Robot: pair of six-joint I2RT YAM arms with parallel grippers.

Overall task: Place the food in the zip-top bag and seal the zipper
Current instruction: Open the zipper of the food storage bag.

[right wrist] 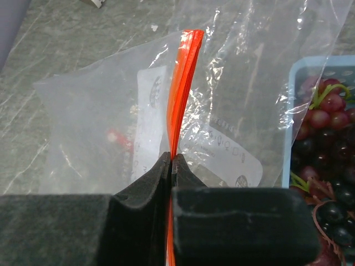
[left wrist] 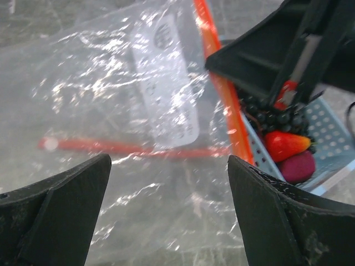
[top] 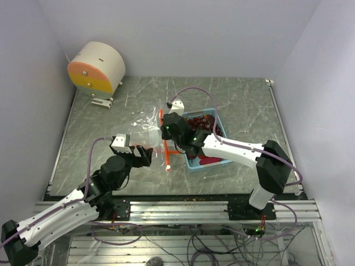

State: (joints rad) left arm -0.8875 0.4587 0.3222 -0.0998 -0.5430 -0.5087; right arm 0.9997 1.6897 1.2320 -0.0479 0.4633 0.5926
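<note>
Grey marbled table point(top: 244, 105) runs out to pale walls point(top: 194, 33) on three sides, with a cream-and-orange drum point(top: 97, 69) in the 10 o'clock corner, a metal rail point(top: 183, 208) along the 6 o'clock edge, and bare tabletop at 9 and 1 o'clock of the work. My right pincer point(right wrist: 171, 160) is pinched tight on the orange zipper point(right wrist: 180, 83) of the clear zip-top bag point(top: 141, 124) at mid-table, while my left pincer point(left wrist: 168, 160) hangs wide open, holding nothing, over the bag's 6 o'clock side. At 3 o'clock, just beside the bag, the food point(right wrist: 324, 144) lies in the light blue tray point(right wrist: 289, 111).
</note>
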